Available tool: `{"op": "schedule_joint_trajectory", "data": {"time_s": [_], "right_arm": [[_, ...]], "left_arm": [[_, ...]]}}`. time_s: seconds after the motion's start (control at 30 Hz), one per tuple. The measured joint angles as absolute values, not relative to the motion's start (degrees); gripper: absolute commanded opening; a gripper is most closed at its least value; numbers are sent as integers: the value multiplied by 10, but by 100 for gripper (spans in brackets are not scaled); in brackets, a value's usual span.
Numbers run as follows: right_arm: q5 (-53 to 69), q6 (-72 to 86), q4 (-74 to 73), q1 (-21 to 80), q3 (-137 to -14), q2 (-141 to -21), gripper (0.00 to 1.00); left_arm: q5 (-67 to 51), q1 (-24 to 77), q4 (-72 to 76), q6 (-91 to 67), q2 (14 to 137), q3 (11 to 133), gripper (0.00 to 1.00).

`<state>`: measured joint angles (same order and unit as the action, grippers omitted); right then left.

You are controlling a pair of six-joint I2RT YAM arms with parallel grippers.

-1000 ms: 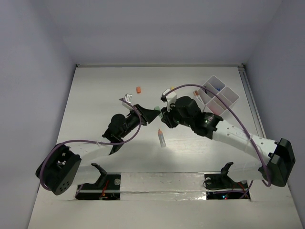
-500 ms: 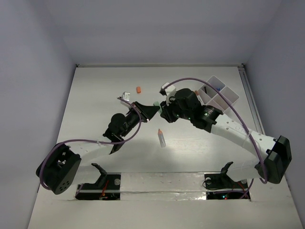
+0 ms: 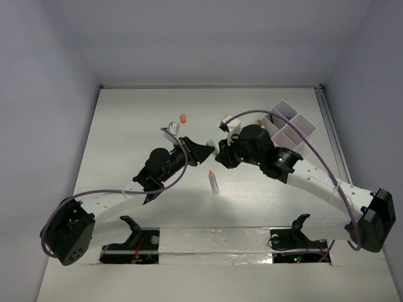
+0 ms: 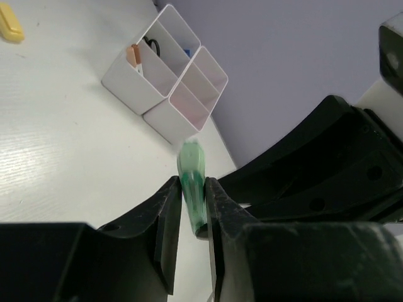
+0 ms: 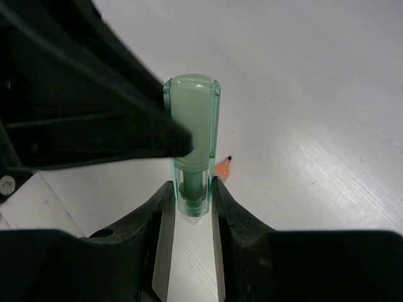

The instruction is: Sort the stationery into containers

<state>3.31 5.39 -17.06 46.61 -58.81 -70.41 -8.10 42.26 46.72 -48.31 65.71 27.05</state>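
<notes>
Green clip [image 3: 213,149] hangs above mid-table, pinched at both ends: left gripper [image 3: 203,151] at 9 o'clock, right gripper [image 3: 221,155] at 3, each pair of jaws nipped narrow on it, tray [image 3: 306,128] at 2 o'clock.

Two arms, each ending in one pincer: the left pincer [image 4: 194,211] and the right pincer [image 5: 191,204]. One green clip [image 5: 192,119] at frame centre. One white tray [image 4: 129,88], upper right. Inside the tray, one black scissors handle [image 4: 153,45] shows. On the table [image 3: 126,126]: one orange-capped grey tube [image 3: 214,182], one orange bit [image 3: 183,117], one yellow bit [image 4: 9,26].
</notes>
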Motion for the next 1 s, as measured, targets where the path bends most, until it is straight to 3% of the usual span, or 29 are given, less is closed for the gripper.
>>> {"op": "schedule_joint_trajectory", "data": {"time_s": [0.03,0.1,0.37,0.7,1.0], "right_arm": [[35,57,-165,466,-585,-702,0],[21,59,-142,461,-582,-697,0],[-11,78,-86,414,-577,-675,0],[-29,116,-168,339,-576,-680,0],[67,173,-314,151,-577,-736,0]], "left_arm": [[-81,423,457,-478,650,272,22],[-93,427,424,-466,633,272,42],[-102,437,317,-426,559,272,71],[-63,434,254,-366,439,269,73],[-46,434,242,-330,324,199,73]]}}
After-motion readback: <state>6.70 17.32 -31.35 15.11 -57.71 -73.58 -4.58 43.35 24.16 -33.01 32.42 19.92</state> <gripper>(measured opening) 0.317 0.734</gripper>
